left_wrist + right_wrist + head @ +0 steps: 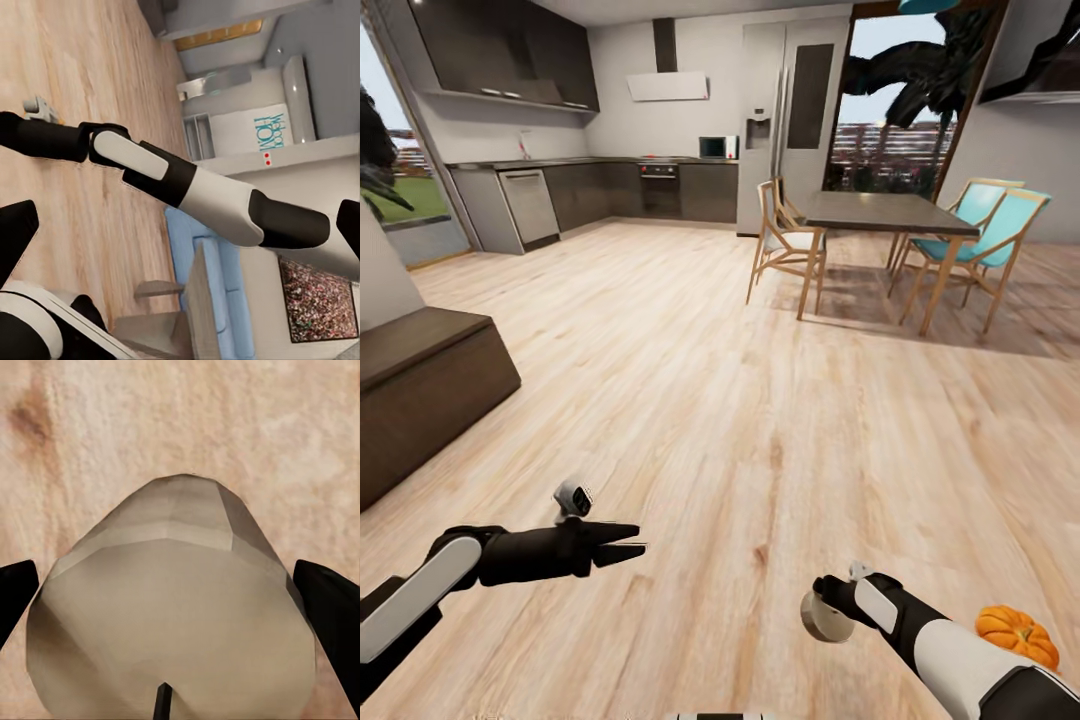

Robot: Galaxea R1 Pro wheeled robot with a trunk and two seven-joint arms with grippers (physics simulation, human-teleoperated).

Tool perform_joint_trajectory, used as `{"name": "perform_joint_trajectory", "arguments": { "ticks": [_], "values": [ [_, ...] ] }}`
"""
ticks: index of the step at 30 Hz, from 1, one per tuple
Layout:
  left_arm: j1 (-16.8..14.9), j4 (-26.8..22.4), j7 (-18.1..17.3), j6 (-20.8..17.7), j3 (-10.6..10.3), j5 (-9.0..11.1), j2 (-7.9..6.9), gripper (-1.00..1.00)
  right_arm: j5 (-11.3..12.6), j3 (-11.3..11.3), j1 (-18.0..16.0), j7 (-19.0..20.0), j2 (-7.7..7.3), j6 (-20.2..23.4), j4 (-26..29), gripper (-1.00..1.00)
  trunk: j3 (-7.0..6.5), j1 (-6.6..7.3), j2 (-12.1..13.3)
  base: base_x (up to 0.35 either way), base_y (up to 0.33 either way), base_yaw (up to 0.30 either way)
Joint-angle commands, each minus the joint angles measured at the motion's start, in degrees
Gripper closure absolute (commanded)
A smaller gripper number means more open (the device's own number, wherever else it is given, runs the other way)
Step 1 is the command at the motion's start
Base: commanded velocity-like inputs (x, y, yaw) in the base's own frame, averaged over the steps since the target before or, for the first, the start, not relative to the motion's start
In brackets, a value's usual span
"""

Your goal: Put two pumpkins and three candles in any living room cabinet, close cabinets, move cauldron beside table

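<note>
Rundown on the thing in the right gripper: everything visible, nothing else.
The right gripper is shut on a candle: a pale cream-beige, waxy-looking, faceted stubby body with a thin dark wick at one end. In the right wrist view the dark fingers sit at either side of it, against its flanks, with bare wooden floor behind. In the head view it shows as a pale round disc at the gripper's tip, held above the floor at lower right. No flame visible.
</note>
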State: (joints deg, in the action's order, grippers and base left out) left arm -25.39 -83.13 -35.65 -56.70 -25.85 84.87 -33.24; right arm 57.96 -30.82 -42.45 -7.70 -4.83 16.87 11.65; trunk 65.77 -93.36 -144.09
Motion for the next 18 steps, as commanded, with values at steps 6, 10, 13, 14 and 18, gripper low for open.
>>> {"name": "perform_joint_trajectory", "arguments": {
  "ticks": [6, 10, 13, 14, 18],
  "values": [
    [-0.11, 2.65, -0.21, -0.08, -0.21, -0.56, 0.61, -1.0, 0.57, -0.39, 0.03, -0.52, -0.08, 0.21, 0.28, 1.0, 0.04, 0.02, -0.02, 0.0, 0.0, 0.29],
    [-0.16, 2.29, -0.28, -0.07, 0.24, -0.69, 0.62, -1.0, 0.6, -0.32, 0.01, -0.34, -0.09, 0.26, 0.26, 1.0, 0.04, 0.02, -0.02, 0.0, 0.0, 0.291],
    [-0.12, 2.46, -0.23, -0.02, -0.09, -0.8, 0.69, -1.0, 0.64, -0.32, 0.0, -0.38, -0.09, 0.17, 0.23, 1.0, 0.04, 0.02, -0.02, 0.0, 0.0, 0.291],
    [-0.11, 2.53, -0.26, 0.0, -0.12, -0.79, 0.68, -1.0, 0.65, -0.35, 0.02, -0.43, -0.09, 0.05, 0.22, 1.0, 0.04, 0.02, -0.02, 0.0, 0.0, 0.291],
    [-0.1, 2.57, -0.46, -0.01, 0.08, -0.78, 0.6, -1.0, 0.67, -0.29, 0.01, -0.43, -0.09, 0.37, 0.28, 1.0, 0.04, 0.02, -0.02, 0.0, 0.0, 0.291]
  ]
}}
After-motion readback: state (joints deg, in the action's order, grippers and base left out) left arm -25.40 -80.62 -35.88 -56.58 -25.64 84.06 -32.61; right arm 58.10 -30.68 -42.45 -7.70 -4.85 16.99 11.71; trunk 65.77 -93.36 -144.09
